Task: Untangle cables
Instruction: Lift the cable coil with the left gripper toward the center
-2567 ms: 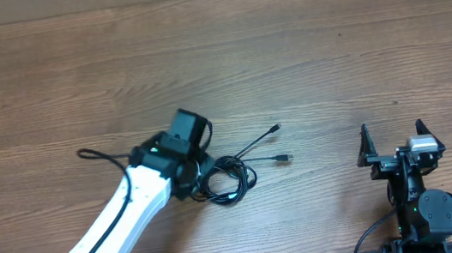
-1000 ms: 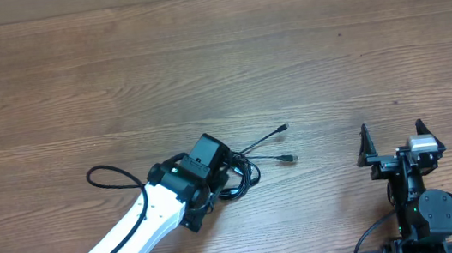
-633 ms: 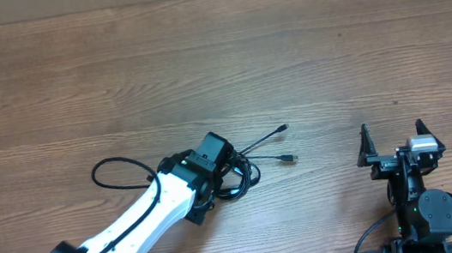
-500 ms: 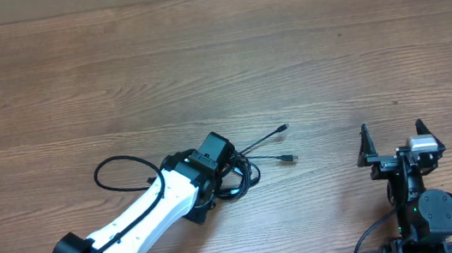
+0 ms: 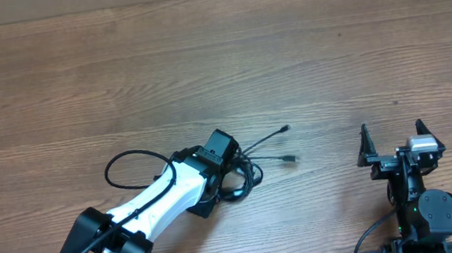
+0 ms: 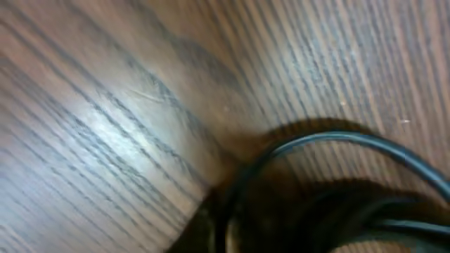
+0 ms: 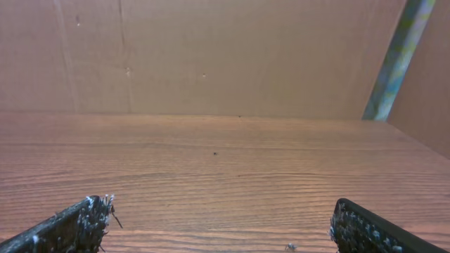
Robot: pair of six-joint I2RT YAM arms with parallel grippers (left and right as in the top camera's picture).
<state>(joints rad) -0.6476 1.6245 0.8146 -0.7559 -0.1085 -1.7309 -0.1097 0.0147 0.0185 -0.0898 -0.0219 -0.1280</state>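
Observation:
The cables (image 5: pixel 246 176) lie as a small black tangle on the wooden table, with two plug ends (image 5: pixel 285 128) sticking out to the right. My left gripper (image 5: pixel 227 164) is pressed down onto the left side of the tangle, and its tips are hidden under the wrist. In the left wrist view, very close to the wood, a black cable loop (image 6: pixel 330 139) curves down into the dark blur of the shut left gripper (image 6: pixel 225 235). The right gripper (image 5: pixel 394 140) stands far to the right, open and empty, and its fingertips (image 7: pixel 77 223) frame bare wood in the right wrist view.
The left arm's own thicker black wire (image 5: pixel 130 158) loops over the table to the left of the wrist. A brown board wall (image 7: pixel 211 56) stands beyond the table's far edge. Bare wood separates the plug ends from the right gripper.
The left gripper has closed on the tangle and its arm has sunk lower. The arm's own wire loop has slid to the right. The right arm has not moved.

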